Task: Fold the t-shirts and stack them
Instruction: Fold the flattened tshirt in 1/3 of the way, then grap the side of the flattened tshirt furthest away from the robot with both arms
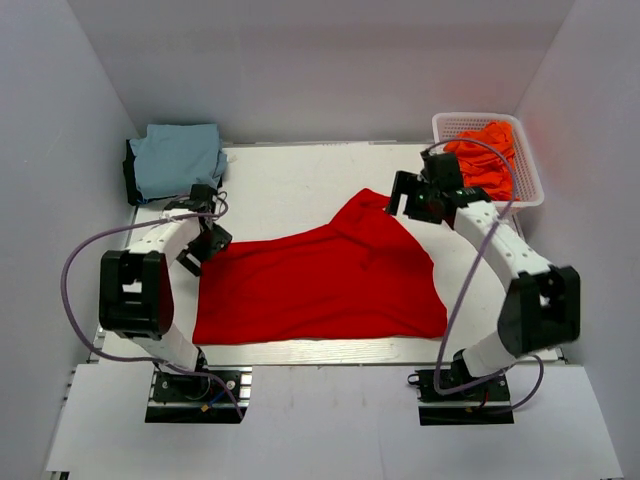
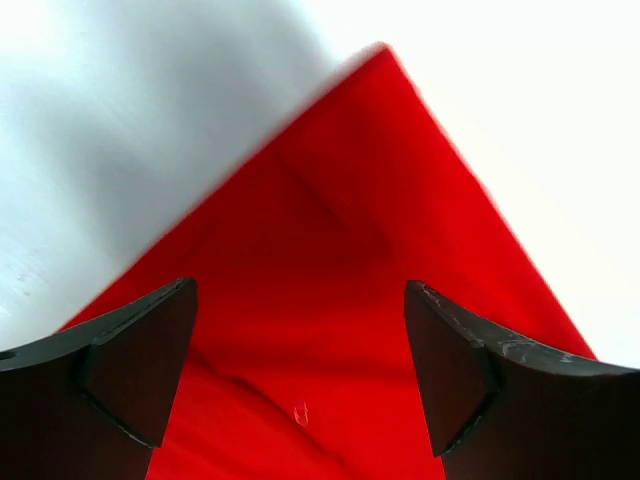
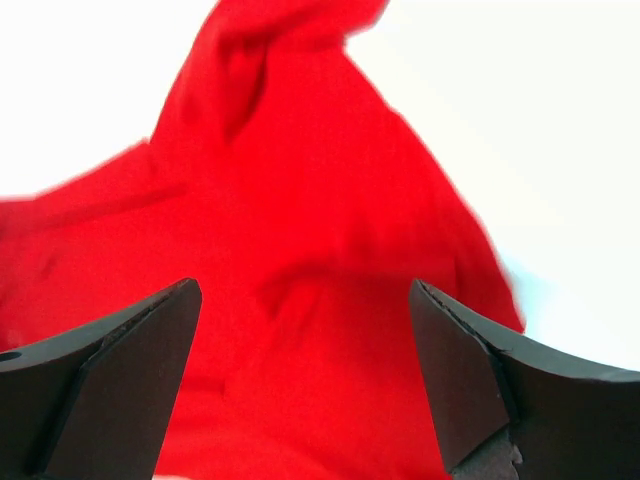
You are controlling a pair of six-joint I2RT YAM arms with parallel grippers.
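Note:
A bright red t-shirt (image 1: 320,285) lies spread on the white table, with a raised peak at its far right corner. It fills the left wrist view (image 2: 330,300) and the right wrist view (image 3: 300,280). My left gripper (image 1: 205,243) is open and empty over the shirt's far left corner. My right gripper (image 1: 405,197) is open and empty above the shirt's peak. A folded light blue t-shirt (image 1: 178,158) lies at the far left. Orange t-shirts (image 1: 487,158) are heaped in the basket.
A white plastic mesh basket (image 1: 530,190) stands at the far right corner of the table. A dark object (image 1: 131,172) sits under the blue shirt's left edge. White walls close in the left, right and back.

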